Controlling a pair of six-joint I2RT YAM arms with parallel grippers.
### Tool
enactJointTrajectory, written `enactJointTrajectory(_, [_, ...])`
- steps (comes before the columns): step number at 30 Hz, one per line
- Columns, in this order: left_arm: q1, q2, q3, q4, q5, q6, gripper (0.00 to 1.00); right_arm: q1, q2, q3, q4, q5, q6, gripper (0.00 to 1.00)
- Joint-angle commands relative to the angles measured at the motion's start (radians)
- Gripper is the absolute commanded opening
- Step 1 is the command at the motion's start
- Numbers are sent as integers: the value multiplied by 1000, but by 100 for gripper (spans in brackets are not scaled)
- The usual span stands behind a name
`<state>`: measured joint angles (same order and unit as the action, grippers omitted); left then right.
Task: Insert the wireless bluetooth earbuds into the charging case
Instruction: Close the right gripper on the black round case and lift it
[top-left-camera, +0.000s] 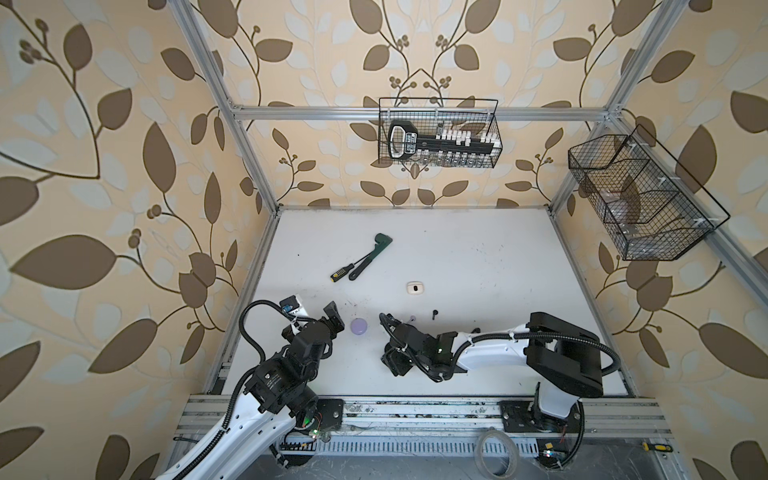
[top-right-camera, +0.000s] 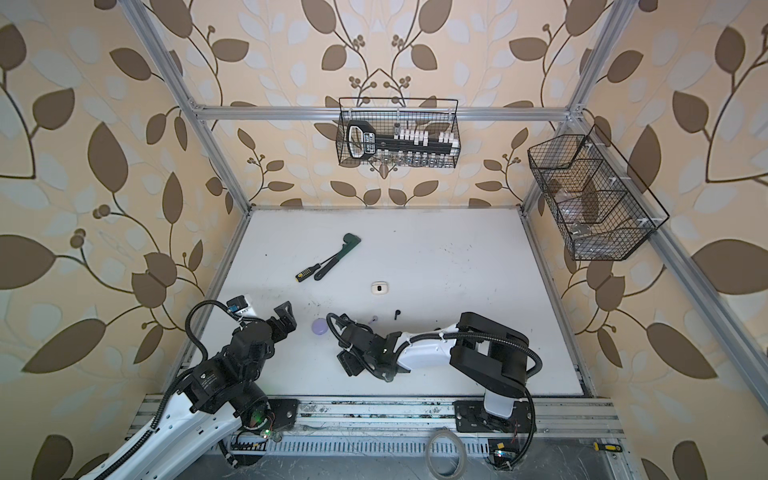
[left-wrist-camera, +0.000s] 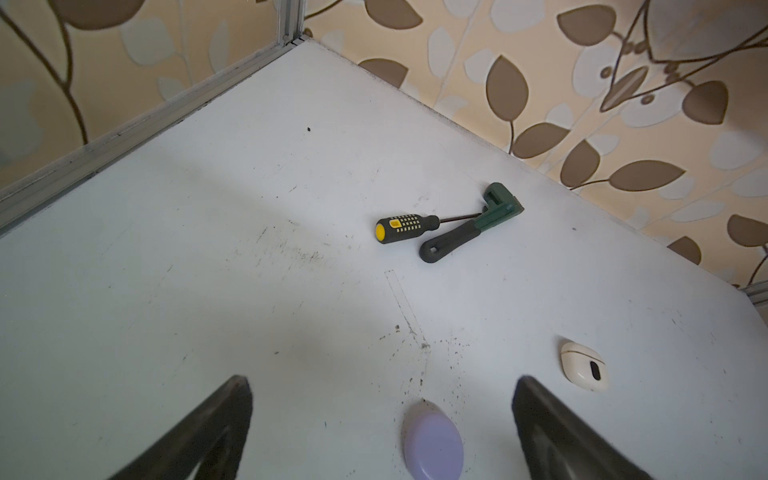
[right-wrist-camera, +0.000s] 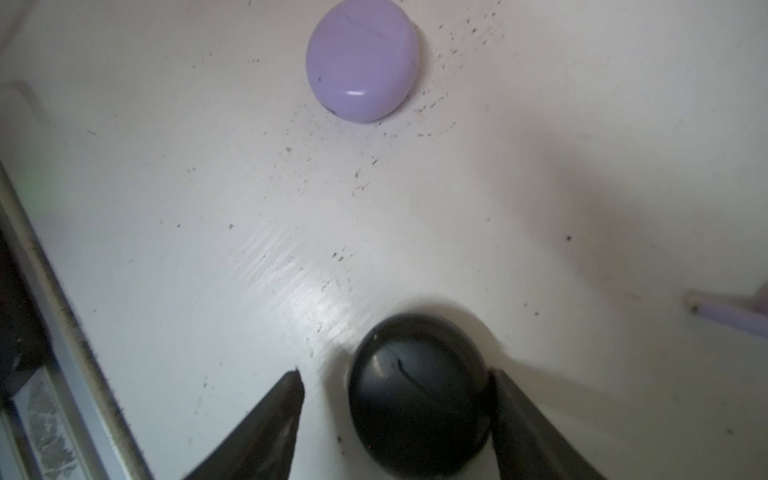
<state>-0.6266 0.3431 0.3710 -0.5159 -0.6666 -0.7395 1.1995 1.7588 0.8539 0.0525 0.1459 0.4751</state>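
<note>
A black charging case (right-wrist-camera: 417, 399) lies on the white table between the fingers of my right gripper (right-wrist-camera: 395, 372). One finger touches it and the other stands a little apart, so the gripper is open. In both top views this gripper (top-left-camera: 390, 361) (top-right-camera: 347, 361) hides the black case. A closed lavender case (top-left-camera: 359, 327) (left-wrist-camera: 434, 440) (right-wrist-camera: 362, 58) lies between the two grippers. My left gripper (top-left-camera: 336, 318) (left-wrist-camera: 382, 380) hovers wide open just left of it, holding nothing. A lavender earbud (top-left-camera: 412, 318) (right-wrist-camera: 731, 316) and a black earbud (top-left-camera: 434, 312) (top-right-camera: 396, 313) lie just beyond the right gripper.
A cream-white case (top-left-camera: 414, 287) (left-wrist-camera: 582, 365) lies farther back at mid-table. A screwdriver (top-left-camera: 343, 271) and a green-headed tool (top-left-camera: 374, 253) lie at the back left. Wire baskets hang on the back rail (top-left-camera: 438, 133) and the right rail (top-left-camera: 640, 199). A tape roll (top-left-camera: 496, 453) sits below the front rail.
</note>
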Motion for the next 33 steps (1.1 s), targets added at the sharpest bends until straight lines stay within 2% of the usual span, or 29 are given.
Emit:
enactJointTrajectory(1, [4,0,11,-6,-41,-6,99,26,-37,-17,-17,17,30,69])
enactJointTrajectory(6, [5,-3,11,-11,-37,-6,99,61,-88,-38,-21,38,42,69])
enactJointTrajectory(12, [5,-6,11,-12,-31,-4,99,87,-110,-35,-67,126,39,67])
enactJointTrajectory(16, [5,-9,11,-14,-23,-3,99,92,-94,-9,-107,180,20,71])
enactJointTrajectory(21, [5,-21,8,-16,-19,-1,99,94,-19,45,-127,184,-60,74])
enactJointTrajectory(27, [4,-34,5,-15,-14,5,99,69,47,70,-122,131,-167,69])
enactJointTrajectory(33, [5,-43,2,-11,-10,9,99,46,63,60,-141,123,-202,63])
